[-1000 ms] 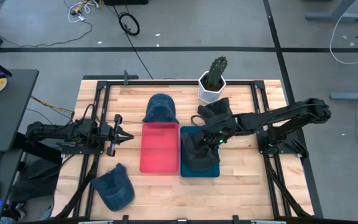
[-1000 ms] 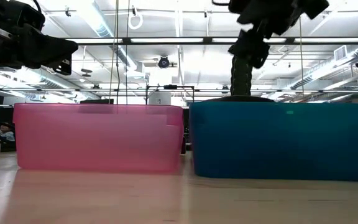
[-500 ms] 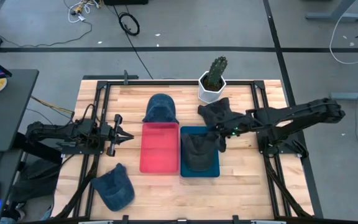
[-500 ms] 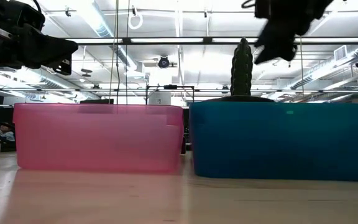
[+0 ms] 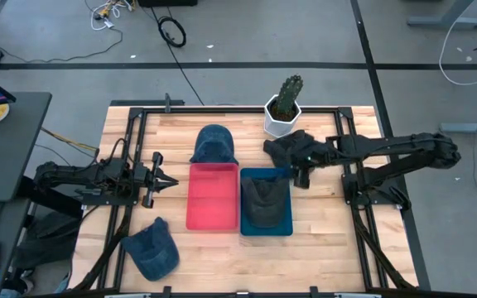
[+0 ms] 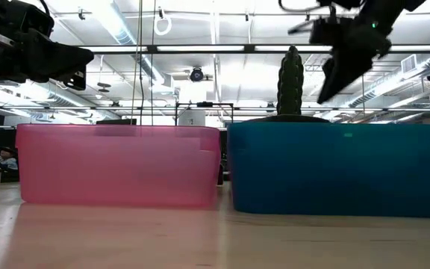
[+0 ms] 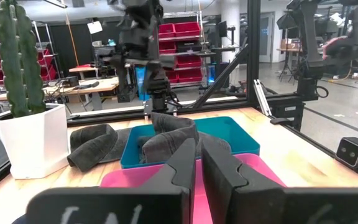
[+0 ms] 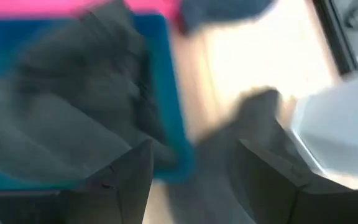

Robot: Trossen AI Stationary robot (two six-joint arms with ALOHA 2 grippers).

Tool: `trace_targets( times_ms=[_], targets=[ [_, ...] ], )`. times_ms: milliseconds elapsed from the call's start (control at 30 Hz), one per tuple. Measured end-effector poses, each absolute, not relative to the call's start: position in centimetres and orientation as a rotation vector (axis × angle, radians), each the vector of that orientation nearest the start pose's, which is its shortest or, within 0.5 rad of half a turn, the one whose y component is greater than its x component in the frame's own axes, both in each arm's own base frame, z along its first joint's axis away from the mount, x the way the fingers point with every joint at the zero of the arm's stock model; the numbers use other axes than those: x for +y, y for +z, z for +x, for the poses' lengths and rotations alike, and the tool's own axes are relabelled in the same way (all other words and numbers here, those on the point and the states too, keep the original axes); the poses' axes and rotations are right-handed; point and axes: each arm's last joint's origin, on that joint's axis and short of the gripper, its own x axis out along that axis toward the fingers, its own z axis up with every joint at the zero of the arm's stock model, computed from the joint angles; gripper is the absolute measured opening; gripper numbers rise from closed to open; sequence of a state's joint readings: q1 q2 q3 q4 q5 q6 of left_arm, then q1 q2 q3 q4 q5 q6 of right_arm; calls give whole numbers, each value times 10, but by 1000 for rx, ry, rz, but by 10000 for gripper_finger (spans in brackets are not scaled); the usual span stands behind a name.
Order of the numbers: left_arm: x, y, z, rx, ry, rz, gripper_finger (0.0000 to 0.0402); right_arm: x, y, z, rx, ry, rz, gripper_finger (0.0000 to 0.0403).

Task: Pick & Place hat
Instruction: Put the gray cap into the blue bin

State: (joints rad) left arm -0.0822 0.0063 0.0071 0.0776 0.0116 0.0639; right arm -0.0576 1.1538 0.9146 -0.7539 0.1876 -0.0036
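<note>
A dark grey hat [image 5: 263,203] lies in the blue bin [image 5: 283,228], beside the pink bin [image 5: 214,199]. A second dark hat [image 5: 286,149] rests on the table by the cactus pot. One blue hat [image 5: 214,145] lies behind the pink bin and another [image 5: 151,248] at the near left. My right gripper [image 5: 300,175] hangs open over the blue bin's right rim, slanting down, with nothing between its fingers [image 8: 135,177]. My left gripper [image 5: 159,179] waits shut at the table's left, pointing level at the pink bin.
A cactus in a white pot [image 5: 283,114] stands at the far edge, just behind the second dark hat. Black frame rails [image 5: 346,165] run along both sides of the wooden table. Bare wood shows in front of the bins.
My right gripper has drawn back from above the grey hat in the blue bin toward the second dark hat, and has turned at the wrist. Its fingers stay open. The grey hat stays in the blue bin.
</note>
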Motion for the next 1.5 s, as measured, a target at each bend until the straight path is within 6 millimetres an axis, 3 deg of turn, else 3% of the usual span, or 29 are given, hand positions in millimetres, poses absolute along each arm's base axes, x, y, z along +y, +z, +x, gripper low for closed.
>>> trace_targets(
  times_ms=[133, 300, 667, 1133, 1400, 1500],
  targets=[
    [-8, 173, 97, -82, -92, 61, 30, -39, 259, 205, 1122, -269, -78, 231],
    [-8, 173, 97, -81, -92, 61, 30, -60, 258, 201, 1142, -272, -82, 231],
    [-8, 173, 97, -82, -92, 61, 30, -100, 231, 213, 1211, -247, 14, 231],
    [-8, 173, 97, -82, -92, 61, 30, -116, 184, 233, 1376, -160, 54, 231],
    [-8, 173, 97, -81, -91, 61, 30, -117, 179, 234, 1391, -149, 64, 230],
    [-8, 173, 97, -82, -91, 61, 30, -117, 179, 233, 1398, -153, 75, 213]
  ],
)
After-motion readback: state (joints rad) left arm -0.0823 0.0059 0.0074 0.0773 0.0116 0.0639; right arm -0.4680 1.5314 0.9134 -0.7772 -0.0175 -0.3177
